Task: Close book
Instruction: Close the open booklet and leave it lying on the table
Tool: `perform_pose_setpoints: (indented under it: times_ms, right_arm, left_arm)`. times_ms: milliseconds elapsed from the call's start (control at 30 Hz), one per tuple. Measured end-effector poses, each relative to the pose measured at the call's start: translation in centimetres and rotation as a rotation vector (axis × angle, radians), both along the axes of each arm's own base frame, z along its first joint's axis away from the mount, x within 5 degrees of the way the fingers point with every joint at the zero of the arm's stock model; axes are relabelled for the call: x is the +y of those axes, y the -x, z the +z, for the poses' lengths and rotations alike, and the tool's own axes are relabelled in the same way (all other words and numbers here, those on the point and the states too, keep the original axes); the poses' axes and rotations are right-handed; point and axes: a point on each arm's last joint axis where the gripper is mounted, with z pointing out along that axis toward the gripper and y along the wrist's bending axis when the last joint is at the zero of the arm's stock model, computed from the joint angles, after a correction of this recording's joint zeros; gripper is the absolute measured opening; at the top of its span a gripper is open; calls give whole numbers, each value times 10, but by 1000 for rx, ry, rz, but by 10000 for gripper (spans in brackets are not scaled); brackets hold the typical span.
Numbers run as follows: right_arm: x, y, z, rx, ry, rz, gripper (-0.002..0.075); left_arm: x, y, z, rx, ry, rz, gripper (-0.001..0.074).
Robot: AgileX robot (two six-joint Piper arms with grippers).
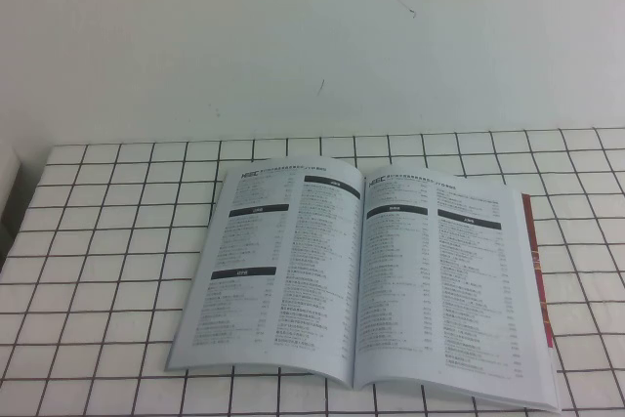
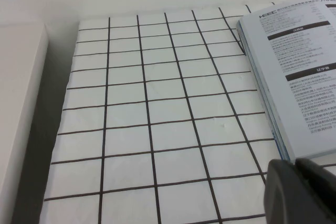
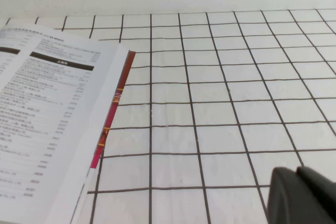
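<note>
A thick book [image 1: 361, 280] lies open and flat on the checked tablecloth [image 1: 107, 241], its pages printed with columns of text. A red cover edge [image 1: 535, 271] shows along its right side. Neither gripper appears in the high view. In the left wrist view my left gripper [image 2: 296, 169] hovers shut just off the book's [image 2: 299, 77] near left corner, with nothing in it. In the right wrist view my right gripper [image 3: 296, 174] is shut and empty over bare cloth, well to the right of the book [image 3: 47, 119] and its red cover edge [image 3: 113, 114].
A white wall [image 1: 312, 36] rises behind the table. A white box-like surface [image 2: 21, 119] stands beyond the table's left edge. Open cloth lies on both sides of the book.
</note>
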Motion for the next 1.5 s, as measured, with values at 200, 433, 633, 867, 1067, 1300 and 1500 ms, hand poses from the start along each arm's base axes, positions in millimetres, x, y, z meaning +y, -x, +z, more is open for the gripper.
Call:
perform_pose_setpoints:
  times_ms: [200, 433, 633, 867, 1067, 1300, 1500]
  right_arm:
    - [0, 0, 0, 0, 0, 0, -3]
    - [0, 0, 0, 0, 0, 0, -3]
    - [0, 0, 0, 0, 0, 0, -3]
    - [0, 0, 0, 0, 0, 0, -3]
    - [0, 0, 0, 0, 0, 0, -3]
    - [0, 0, 0, -6, 0, 0, -3]
    - [-1, -3, 8, -114, 6, -9, -3]
  left_arm:
    - [0, 0, 0, 0, 0, 0, -4]
    - [0, 0, 0, 0, 0, 0, -4]
    - [0, 0, 0, 0, 0, 0, -4]
    - [0, 0, 0, 0, -4, 0, -4]
    - [0, 0, 0, -1, -9, 1, -4]
    - [0, 0, 1, -8, -10, 1, -4]
    - [1, -3, 15, -180, 2, 12, -4]
